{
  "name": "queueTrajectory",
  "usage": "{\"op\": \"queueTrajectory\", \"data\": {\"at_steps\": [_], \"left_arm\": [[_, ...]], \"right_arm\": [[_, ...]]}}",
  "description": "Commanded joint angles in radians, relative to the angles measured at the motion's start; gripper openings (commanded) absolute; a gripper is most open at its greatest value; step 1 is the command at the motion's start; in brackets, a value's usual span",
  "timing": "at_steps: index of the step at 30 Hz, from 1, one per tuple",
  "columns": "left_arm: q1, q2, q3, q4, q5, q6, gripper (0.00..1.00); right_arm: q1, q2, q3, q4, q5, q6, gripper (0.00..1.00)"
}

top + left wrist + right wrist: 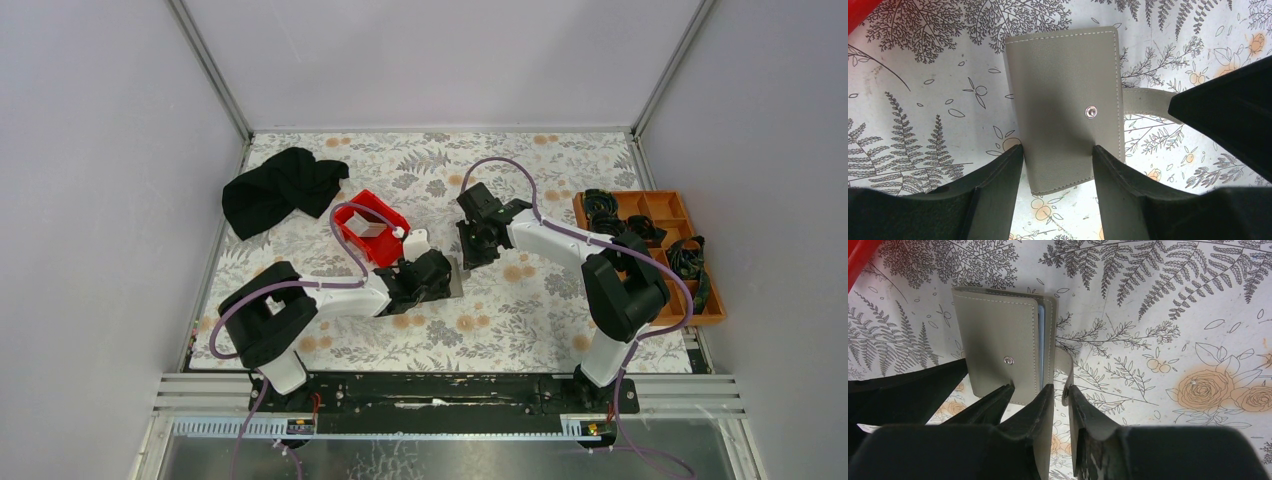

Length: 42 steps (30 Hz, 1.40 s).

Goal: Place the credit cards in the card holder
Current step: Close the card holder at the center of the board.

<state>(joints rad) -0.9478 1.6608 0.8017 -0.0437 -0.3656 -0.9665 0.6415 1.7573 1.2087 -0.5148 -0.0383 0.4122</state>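
The grey card holder (pixel 1063 85) lies folded shut on the floral table, its snap stud (pixel 1091 112) facing up. It also shows in the right wrist view (pixel 998 335) and as a grey patch in the top view (pixel 457 287). A light blue card edge (pixel 1040 340) shows inside its fold. My left gripper (pixel 1058 160) is open, its fingers (pixel 998 175) on top of the holder's near end. My right gripper (pixel 1060 390) is nearly closed on the holder's strap (pixel 1065 372). A whitish card (pixel 368 228) lies in the red bin.
The red bin (pixel 385 212) stands just behind the left gripper. A black cloth (pixel 280 190) lies at the back left. An orange compartment tray (pixel 655 205) with dark items sits at the right edge. The two grippers (pixel 440 272) (pixel 472 250) are close together.
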Motion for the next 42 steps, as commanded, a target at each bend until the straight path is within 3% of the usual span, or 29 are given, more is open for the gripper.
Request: {"op": "queueTrajectory", "data": {"at_steps": [1, 42], "left_arm": [[-0.008, 0.044, -0.013, -0.036, 0.011, 0.003, 0.61], [-0.007, 0.05, -0.003, -0.045, 0.014, -0.003, 0.61]], "right_arm": [[0.012, -0.023, 0.006, -0.018, 0.032, -0.019, 0.25], [0.012, -0.071, -0.021, -0.022, 0.05, -0.031, 0.26]]}}
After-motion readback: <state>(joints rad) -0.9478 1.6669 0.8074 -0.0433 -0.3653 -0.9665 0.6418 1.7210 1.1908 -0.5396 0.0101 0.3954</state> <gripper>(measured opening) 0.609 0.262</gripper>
